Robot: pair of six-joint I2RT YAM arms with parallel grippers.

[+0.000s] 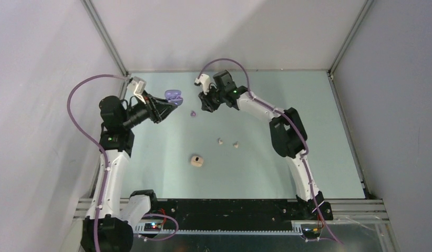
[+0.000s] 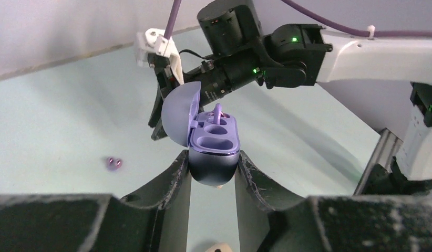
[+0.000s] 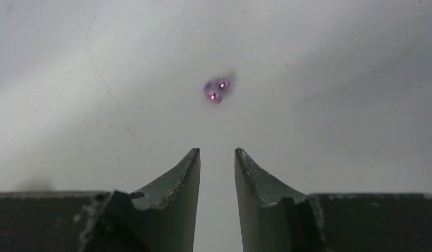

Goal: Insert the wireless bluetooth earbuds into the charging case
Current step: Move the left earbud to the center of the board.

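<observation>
Left gripper (image 2: 213, 157) is clamped on the purple charging case (image 2: 211, 173), held off the table (image 1: 308, 131) w/ lid (image 2: 177, 113) swung open and sockets up. What looks like one purple bud (image 2: 218, 111) stands in the far socket, stalk up (fully seated or not, can't tell). The near socket is empty.

Right gripper (image 3: 217, 152) hovers over the table w/ fingers apart by a narrow gap, holding and touching nothing. The loose purple earbud (image 3: 216, 89) lies on the table just ahead of its tips, not btwn them.

Risks, as judgement:
- Bud is tiny and rounded. A pinch that lands off-centre could squirt it sideways across the table.
- Gap looks tight vs. the bud, so one tip may land on top and shove it instead of straddling it.
- At insertion, a twisted bud may jam on the socket rim, or knock the one already in the case.
- Both arms work close together, so a clash w/ the lid is possible.

Two cream earbuds (image 1: 220, 140) and a cream case (image 1: 197, 161) lie nearer the bases, apart from both grippers.
</observation>
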